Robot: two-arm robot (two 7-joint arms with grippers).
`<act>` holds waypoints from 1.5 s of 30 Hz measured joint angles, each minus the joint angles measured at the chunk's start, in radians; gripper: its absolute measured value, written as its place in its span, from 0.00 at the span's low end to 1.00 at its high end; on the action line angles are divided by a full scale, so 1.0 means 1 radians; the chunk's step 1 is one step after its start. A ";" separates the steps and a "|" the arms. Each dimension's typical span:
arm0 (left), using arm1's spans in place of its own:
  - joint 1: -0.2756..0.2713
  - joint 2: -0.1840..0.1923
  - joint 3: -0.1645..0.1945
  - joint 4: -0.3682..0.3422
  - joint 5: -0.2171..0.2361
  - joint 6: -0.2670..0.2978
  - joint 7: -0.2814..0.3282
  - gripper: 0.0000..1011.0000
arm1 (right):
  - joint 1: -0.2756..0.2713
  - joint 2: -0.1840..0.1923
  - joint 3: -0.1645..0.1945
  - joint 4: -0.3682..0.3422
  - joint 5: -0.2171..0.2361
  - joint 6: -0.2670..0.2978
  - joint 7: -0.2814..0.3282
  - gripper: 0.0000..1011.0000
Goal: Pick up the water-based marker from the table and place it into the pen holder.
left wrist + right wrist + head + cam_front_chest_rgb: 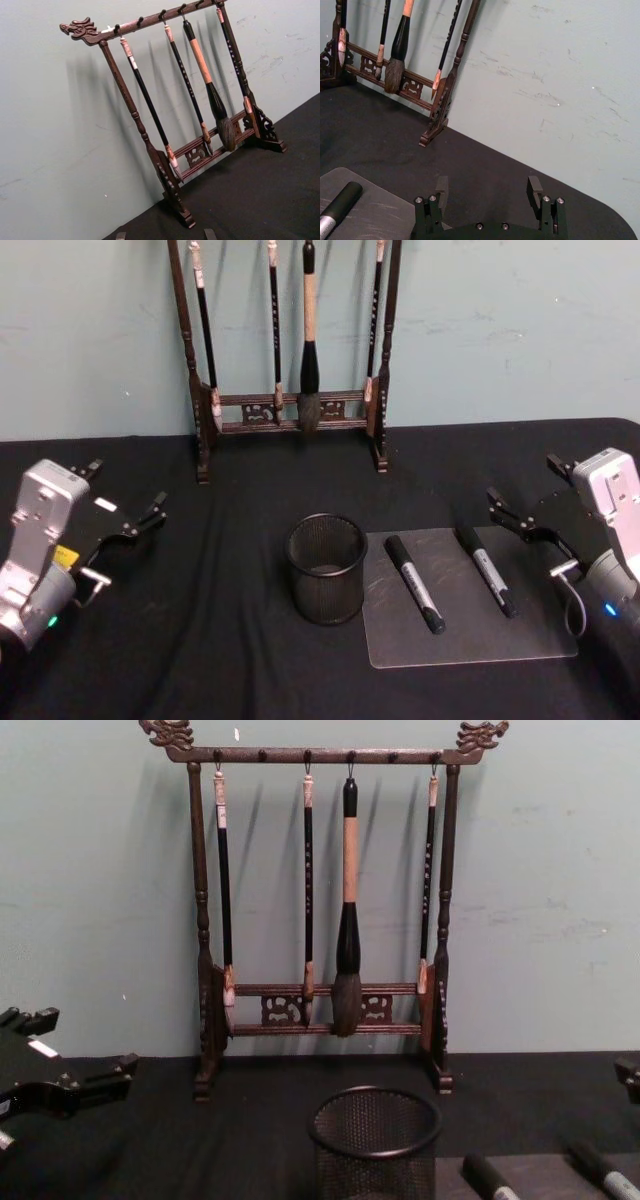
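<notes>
Two black markers with grey labels lie on a clear mat (470, 635) on the black table. One marker (415, 583) lies close to the pen holder, the other marker (487, 570) farther right; I cannot tell which is water-based. The pen holder (325, 568), a black mesh cup, stands upright and empty left of the mat, also in the chest view (375, 1142). My right gripper (512, 513) hovers open just right of the mat, its jaws wide apart (487, 189). My left gripper (148, 517) is open at the table's left, far from the markers.
A tall dark wooden brush rack (290, 410) with several hanging brushes stands at the back of the table against the green wall. Black cloth covers the table; open cloth lies between the left gripper and the cup.
</notes>
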 joint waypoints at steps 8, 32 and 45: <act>0.000 0.000 0.000 0.000 0.000 0.000 0.000 1.00 | 0.000 0.000 0.000 0.000 0.000 0.000 0.000 0.99; 0.000 0.000 0.000 0.000 0.000 0.000 0.000 1.00 | 0.000 0.000 0.000 0.000 0.000 0.000 0.000 0.99; 0.000 0.000 0.000 0.000 0.000 0.000 0.000 1.00 | 0.000 0.000 0.000 0.000 0.000 0.000 0.000 0.99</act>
